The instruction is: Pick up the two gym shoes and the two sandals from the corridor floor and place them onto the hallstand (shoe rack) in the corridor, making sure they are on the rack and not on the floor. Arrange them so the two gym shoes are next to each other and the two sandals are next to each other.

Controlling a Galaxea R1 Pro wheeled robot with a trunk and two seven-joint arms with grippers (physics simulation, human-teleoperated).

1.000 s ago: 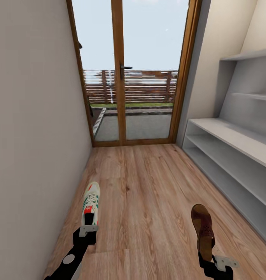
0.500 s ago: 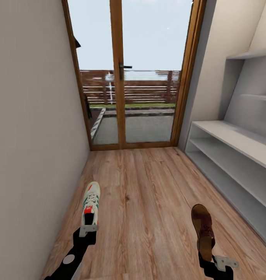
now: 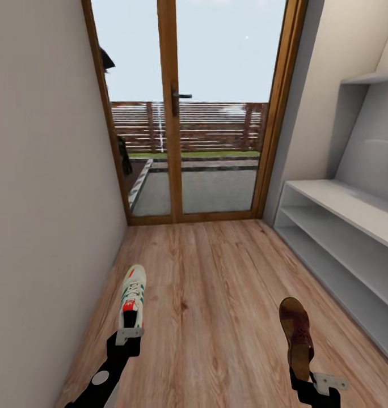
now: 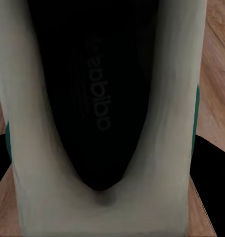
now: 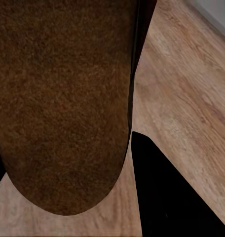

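In the head view my left gripper (image 3: pixel 129 334) is shut on the heel of a white gym shoe (image 3: pixel 132 294) with green stripes and a red tongue patch, held toe-forward above the corridor floor (image 3: pixel 216 283). The left wrist view looks straight into the gym shoe (image 4: pixel 33 148), at its dark insole. My right gripper (image 3: pixel 308 378) is shut on the heel of a brown sandal (image 3: pixel 296 331), also pointing forward. Close up in the right wrist view is the sandal (image 5: pixel 63 108) with its brown footbed. The grey hallstand (image 3: pixel 353 226) with open shelves runs along the right wall.
A wood-framed glass door (image 3: pixel 188 113) closes the corridor ahead, with a fence and yard beyond. A plain wall (image 3: pixel 46 198) runs close along the left. Wood plank floor lies between the wall and the rack.
The whole view has shifted: the door and the hallstand look nearer and the rack sits further right. Both grippers keep their shoes in the same place in the picture.
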